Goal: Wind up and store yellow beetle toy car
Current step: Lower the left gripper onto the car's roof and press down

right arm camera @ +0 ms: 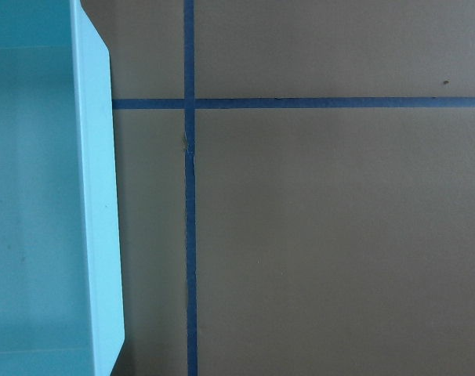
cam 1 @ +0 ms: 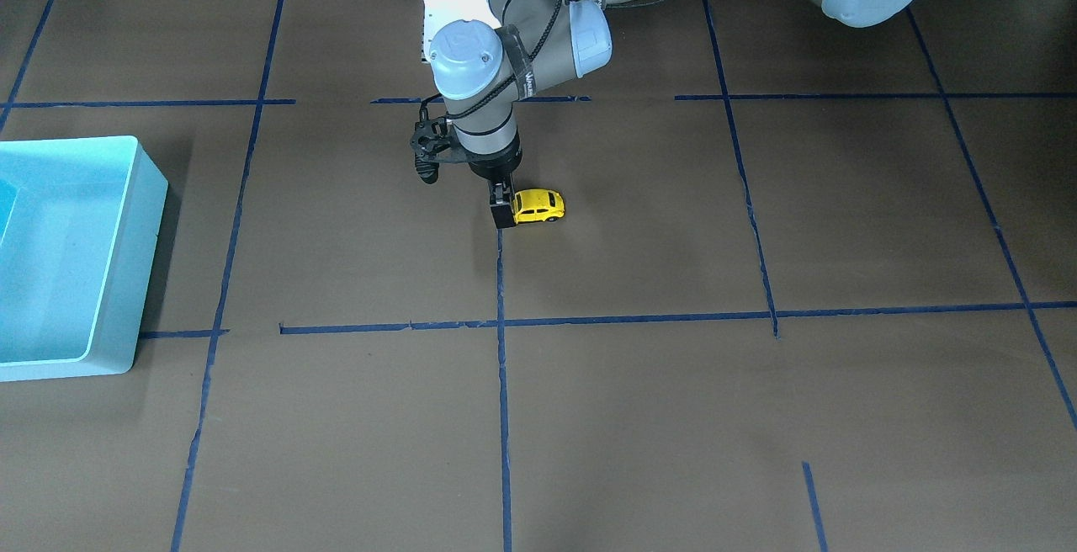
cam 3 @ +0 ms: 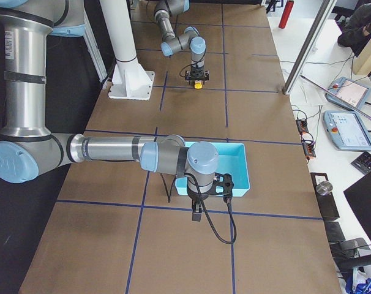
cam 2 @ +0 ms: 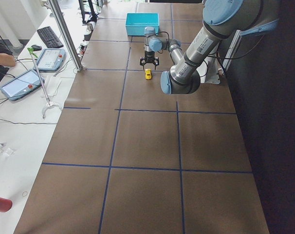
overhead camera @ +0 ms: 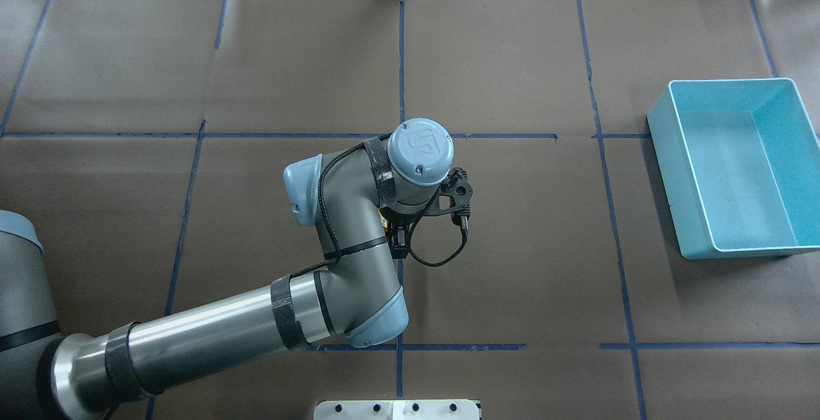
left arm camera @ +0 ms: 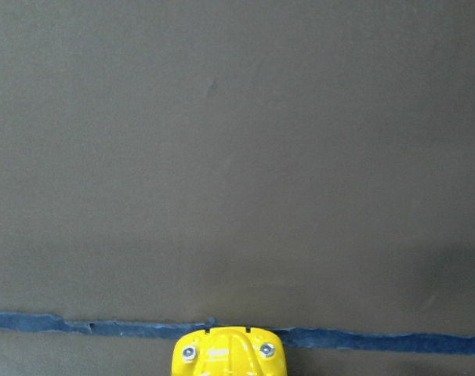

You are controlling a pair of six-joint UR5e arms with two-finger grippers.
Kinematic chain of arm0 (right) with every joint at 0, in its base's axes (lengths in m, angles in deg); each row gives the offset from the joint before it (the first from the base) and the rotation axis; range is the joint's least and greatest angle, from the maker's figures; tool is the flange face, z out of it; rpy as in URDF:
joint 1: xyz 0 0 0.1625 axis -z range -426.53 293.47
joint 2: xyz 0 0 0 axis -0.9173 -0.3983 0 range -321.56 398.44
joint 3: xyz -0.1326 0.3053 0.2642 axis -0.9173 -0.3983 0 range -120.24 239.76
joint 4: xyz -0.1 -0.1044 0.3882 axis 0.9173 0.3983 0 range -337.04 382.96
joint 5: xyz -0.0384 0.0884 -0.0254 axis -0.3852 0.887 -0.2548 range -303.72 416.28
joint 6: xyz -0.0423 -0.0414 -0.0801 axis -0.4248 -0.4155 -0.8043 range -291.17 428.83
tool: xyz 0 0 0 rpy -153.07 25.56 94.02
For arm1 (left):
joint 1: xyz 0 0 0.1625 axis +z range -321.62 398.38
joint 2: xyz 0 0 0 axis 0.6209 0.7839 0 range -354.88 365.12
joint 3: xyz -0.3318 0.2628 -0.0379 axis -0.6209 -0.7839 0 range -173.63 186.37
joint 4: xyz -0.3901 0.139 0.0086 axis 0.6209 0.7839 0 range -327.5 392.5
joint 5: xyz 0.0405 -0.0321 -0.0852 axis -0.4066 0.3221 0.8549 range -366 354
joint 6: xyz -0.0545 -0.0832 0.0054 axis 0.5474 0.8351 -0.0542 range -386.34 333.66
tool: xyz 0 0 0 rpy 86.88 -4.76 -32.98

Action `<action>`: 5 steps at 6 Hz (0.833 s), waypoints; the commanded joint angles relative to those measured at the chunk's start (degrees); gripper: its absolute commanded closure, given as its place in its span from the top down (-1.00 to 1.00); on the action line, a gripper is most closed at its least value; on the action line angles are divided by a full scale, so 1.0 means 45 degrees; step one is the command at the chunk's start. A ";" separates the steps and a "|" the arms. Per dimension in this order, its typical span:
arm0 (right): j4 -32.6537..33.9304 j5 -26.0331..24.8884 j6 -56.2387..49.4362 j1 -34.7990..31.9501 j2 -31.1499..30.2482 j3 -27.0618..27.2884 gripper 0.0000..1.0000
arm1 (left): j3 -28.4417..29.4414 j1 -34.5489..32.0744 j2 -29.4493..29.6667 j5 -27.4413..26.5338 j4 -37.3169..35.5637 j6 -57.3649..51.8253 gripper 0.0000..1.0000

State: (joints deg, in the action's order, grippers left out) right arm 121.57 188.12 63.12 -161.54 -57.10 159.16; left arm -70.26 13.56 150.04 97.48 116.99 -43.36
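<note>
The yellow beetle toy car (cam 1: 540,206) stands on its wheels on the brown table at the middle, one end on a blue tape line. That end shows at the bottom of the left wrist view (left arm camera: 226,359). My left gripper (cam 1: 503,212) points straight down at that end of the car, low over the table. Its fingers look apart on either side of the car, so it reads as open. From the table's left end the car (cam 2: 148,74) sits just in front of this gripper (cam 2: 148,64). My right gripper (cam 3: 196,215) hangs beside the blue bin (cam 3: 234,165); I cannot tell whether it is open or shut.
The blue bin (overhead camera: 663,177) is empty and stands at the table's right side, well away from the car; its wall fills the left of the right wrist view (right arm camera: 96,219). Blue tape lines grid the brown table cover (cam 1: 673,417).
</note>
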 commanded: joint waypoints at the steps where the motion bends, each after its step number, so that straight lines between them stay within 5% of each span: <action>1: 0.0000 0.0000 0.0000 0.0000 -0.0019 0.0000 1.00 | 0.0075 -0.0030 0.0003 -0.0126 -0.0006 -0.0046 1.00; 5: 0.0000 0.0000 0.0000 0.0000 -0.0019 0.0000 1.00 | 0.0581 -0.0011 0.0236 -0.0106 0.0150 -0.0065 0.95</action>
State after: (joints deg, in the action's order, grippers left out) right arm 121.57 188.12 63.12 -161.54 -57.12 159.16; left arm -68.39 13.50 150.73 97.00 117.54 -43.65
